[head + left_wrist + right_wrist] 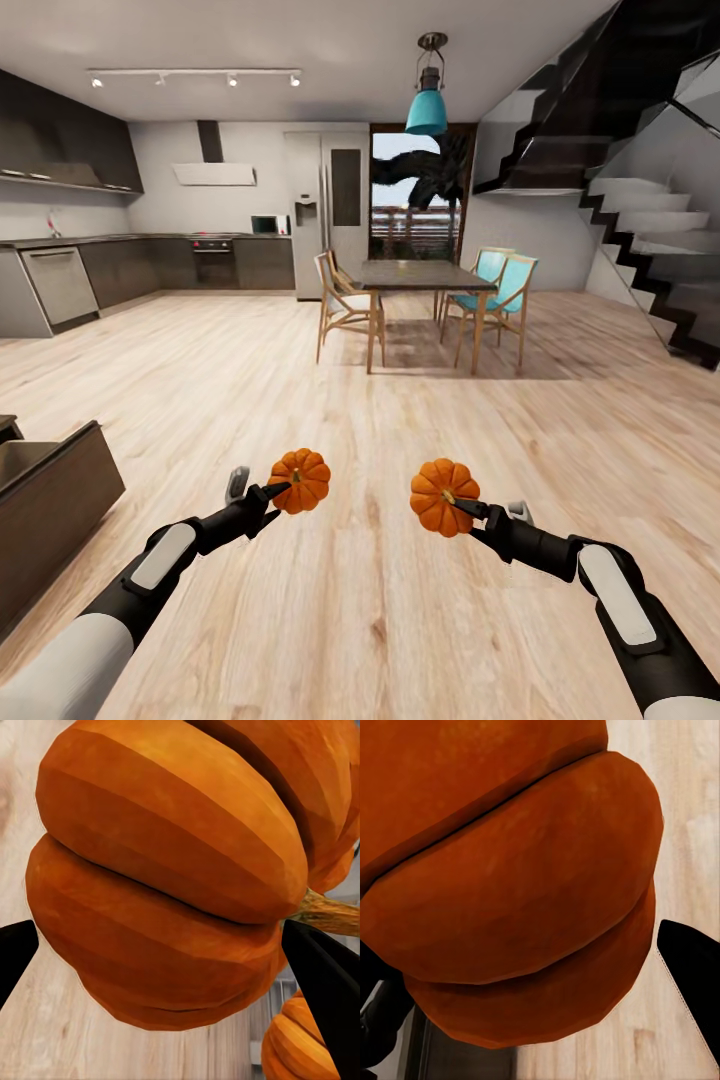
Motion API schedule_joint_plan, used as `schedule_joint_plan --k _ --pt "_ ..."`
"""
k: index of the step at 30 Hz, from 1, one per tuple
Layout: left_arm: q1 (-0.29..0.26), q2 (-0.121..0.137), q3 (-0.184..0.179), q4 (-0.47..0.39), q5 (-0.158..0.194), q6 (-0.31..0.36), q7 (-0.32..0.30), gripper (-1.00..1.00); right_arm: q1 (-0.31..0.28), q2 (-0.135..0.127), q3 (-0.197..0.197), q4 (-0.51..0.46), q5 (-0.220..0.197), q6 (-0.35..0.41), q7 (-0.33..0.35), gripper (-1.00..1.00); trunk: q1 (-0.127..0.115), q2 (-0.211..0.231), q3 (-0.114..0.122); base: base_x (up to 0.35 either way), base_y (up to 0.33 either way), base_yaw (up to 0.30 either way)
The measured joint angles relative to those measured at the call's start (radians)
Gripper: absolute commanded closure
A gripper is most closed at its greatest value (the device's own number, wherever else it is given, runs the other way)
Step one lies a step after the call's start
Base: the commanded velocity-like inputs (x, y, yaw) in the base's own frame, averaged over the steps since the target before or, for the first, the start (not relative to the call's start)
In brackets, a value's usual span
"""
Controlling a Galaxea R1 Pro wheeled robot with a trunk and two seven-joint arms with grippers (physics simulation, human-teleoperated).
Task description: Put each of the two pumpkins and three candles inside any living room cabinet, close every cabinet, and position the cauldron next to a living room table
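Two ribbed orange pumpkins hang low in the frame: left gripper [272, 492] pinches one [300, 480], right gripper [470, 508] the other [443, 496].

Light: bright, even; ceiling spotlights [195, 78] lit
Shadows: soft under the dining table [420, 276]
Edges: stretched wide-angle in head view
Focus: wrist close-ups kinda soft, blocky
Glare: faint floor sheen
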Motion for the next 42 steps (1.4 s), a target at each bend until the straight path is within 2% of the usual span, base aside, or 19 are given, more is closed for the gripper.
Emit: schedule_joint_plan --k 42 --pt "0.0 0.0 -0.001 0.0 0.0 -0.003 0.0 1.0 0.0 0.0 0.0 0.0 0.005 0.0 0.0 1.0 0.0 0.0 0.0 0.321 -0.097 0.0"
